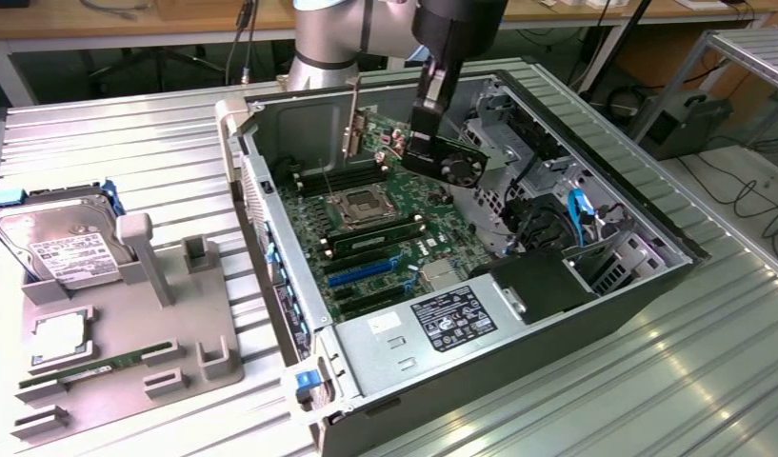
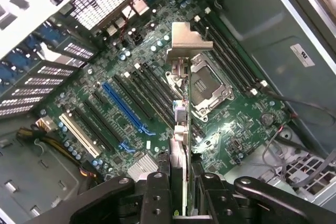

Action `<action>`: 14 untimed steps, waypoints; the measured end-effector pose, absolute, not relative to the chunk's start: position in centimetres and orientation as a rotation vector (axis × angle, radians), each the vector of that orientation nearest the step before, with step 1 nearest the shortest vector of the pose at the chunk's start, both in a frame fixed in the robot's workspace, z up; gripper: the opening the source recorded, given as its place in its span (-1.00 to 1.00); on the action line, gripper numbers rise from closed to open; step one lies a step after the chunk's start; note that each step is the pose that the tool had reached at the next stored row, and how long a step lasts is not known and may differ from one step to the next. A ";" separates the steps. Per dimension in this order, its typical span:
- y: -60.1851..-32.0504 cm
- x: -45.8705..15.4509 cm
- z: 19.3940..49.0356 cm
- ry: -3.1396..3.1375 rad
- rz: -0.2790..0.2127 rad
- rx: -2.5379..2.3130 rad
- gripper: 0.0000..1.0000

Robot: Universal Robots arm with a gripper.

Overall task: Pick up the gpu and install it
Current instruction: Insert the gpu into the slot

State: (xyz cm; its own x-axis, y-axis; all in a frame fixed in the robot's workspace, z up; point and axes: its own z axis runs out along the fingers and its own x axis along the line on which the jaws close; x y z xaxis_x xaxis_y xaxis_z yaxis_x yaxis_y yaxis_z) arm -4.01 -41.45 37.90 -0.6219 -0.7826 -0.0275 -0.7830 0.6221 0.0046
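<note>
Black gripper (image 1: pixel 429 143), one gpu (image 1: pixel 386 141)

Gpu (image 2: pixel 180 129) upper edge held between pincer (image 2: pixel 181 182) fingers, hard drive (image 1: pixel 58 243) label text unreadable

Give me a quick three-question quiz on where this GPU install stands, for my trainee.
1. True or false: the gpu lies on the grey holder beside the hard drive.
2. What does the pincer hold? A) RAM stick B) gpu C) hard drive
3. Fill in: the card hangs above the ___ inside the open computer case.

Key:
1. False: it is held in the air over the case.
2. B, gripped edge-on with its silvery bracket leading.
3. Motherboard; the card is not yet seated in a slot.
</note>
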 end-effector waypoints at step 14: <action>-41.4 -3.8 37.8 2.605 0.030 -1.719 -0.47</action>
State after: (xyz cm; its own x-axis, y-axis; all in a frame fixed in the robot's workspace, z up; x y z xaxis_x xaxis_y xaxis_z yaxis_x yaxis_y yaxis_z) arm -3.84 -41.45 37.84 -0.3933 -0.9190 -0.0274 -0.9194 0.3934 0.0046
